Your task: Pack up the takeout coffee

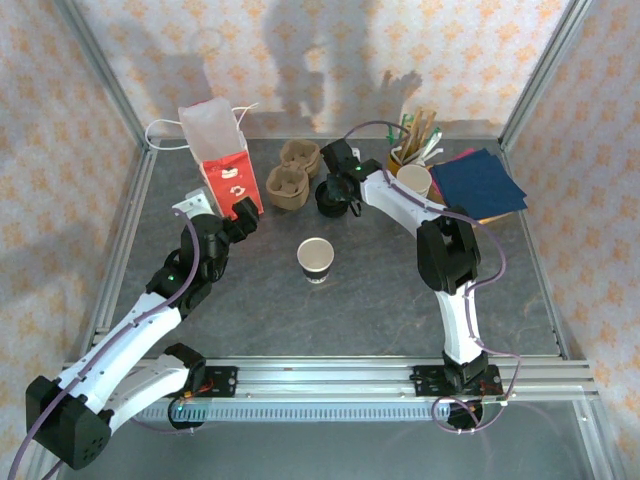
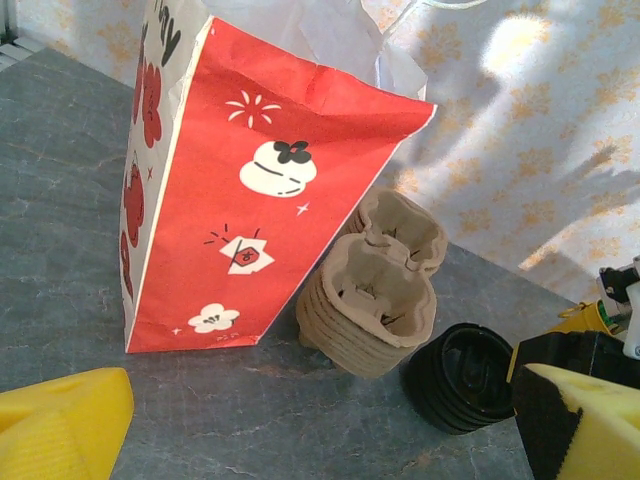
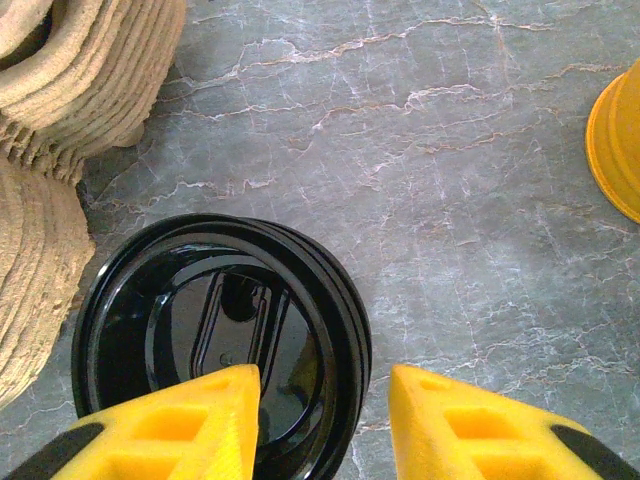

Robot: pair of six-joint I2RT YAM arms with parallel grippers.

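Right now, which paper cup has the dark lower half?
The lidless cup standing alone mid-table; the pale cup stack at back right shows no dark band.

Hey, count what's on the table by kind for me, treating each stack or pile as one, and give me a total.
Red paper bag: 1
Carrier stack: 1
Black lid pile: 1
Single cup: 1
White cup stack: 1
Yellow holder: 1
Napkin pile: 1
Total: 7

The paper cup (image 1: pixel 316 258) looks matt, the plastic lids (image 3: pixel 150 300) glossy, the pulp trays (image 2: pixel 370 310) rough.
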